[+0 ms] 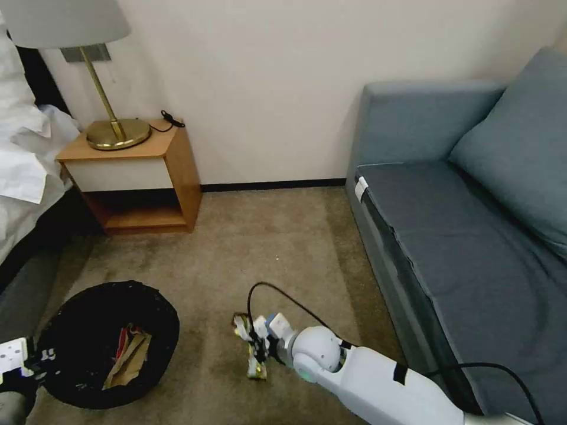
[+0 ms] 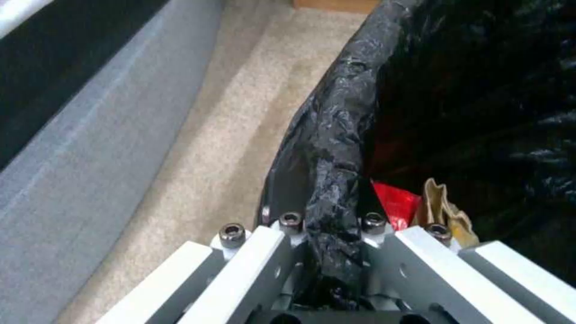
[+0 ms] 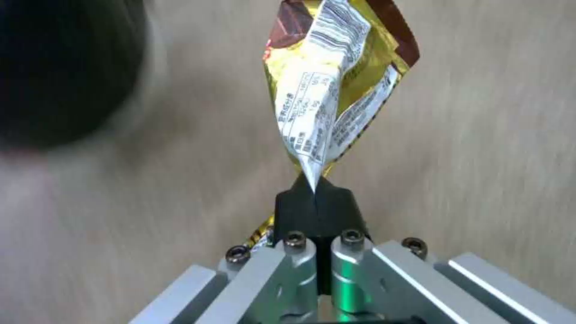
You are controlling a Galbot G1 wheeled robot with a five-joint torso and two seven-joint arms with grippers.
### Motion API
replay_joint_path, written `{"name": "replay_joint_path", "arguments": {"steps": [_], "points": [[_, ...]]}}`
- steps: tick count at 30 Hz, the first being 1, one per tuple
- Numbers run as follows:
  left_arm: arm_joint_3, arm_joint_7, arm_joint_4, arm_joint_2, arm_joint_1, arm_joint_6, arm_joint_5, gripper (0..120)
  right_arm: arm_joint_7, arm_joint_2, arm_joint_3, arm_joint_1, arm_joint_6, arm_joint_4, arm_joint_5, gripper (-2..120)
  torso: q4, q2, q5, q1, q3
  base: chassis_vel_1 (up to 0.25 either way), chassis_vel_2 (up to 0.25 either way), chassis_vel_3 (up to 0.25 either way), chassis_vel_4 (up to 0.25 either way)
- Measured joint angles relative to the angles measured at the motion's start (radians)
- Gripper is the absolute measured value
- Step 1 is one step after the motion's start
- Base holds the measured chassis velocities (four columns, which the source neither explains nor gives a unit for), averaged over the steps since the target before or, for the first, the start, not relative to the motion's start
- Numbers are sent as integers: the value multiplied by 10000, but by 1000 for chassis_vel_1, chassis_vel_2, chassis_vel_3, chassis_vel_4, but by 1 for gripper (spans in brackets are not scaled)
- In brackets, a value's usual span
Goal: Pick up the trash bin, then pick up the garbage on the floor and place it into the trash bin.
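right gripper (image 3: 314, 191): pinching the gold bar wrapper (image 3: 327, 85) closed
trash bin (image 1: 88, 339): at its 9 o'clock, rim clamped by left gripper (image 2: 330, 252)

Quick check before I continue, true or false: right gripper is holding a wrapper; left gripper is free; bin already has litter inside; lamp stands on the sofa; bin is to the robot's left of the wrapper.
1. The right gripper holds the wrapper: true.
2. The left gripper is free: false, its jaws are clamped on the rim of the bin.
3. The bin has litter inside: true, a red packet and a paper bag.
4. The lamp stands on the sofa: false, on the nightstand.
5. The bin is left of the wrapper: true.
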Motion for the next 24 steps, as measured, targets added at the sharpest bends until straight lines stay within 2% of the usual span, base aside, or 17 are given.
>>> {"name": "replay_joint_path", "arguments": {"steps": [2,3,7,8,10,11,15,16,19,24], "points": [[-22,-4,0,-34,37,-5,7,3,178,89,204,82,749,516,180,0,-1,0,-1,0,0,0,0,0,0],[-22,-4,0,-34,37,-5,7,3,178,89,204,82,749,516,180,0,-1,0,-1,0,0,0,0,0,0],[-25,-11,-73,-156,108,-23,23,3,265,666,-108,805,2402,607,335,0,-1,0,-3,0,0,0,0,0,0],[-25,-11,-73,-156,108,-23,23,3,265,666,-108,805,2402,607,335,0,-1,0,-3,0,0,0,0,0,0],[-11,-10,-144,-232,112,-28,25,3,298,1312,-612,1302,3377,374,379,0,3,-1,-1,0,1,0,0,0,0],[-11,-10,-144,-232,112,-28,25,3,298,1312,-612,1302,3377,374,379,0,3,-1,-1,0,1,0,0,0,0],[50,-15,-299,-300,103,-29,43,3,576,2630,-1455,1861,4138,-250,370,0,3,-1,-3,0,1,0,0,0,0],[50,-15,-299,-300,103,-29,43,3,576,2630,-1455,1861,4138,-250,370,0,3,-1,-3,0,1,0,0,0,0],[64,-17,-405,-316,81,-16,44,3,646,3360,-1950,1978,4371,-874,17,0,3,0,-3,0,0,0,0,0,0],[79,-17,-473,-362,68,3,45,3,622,3724,-2416,1893,4619,-1391,-684,0,2,0,-3,0,0,0,0,0,0]]}}
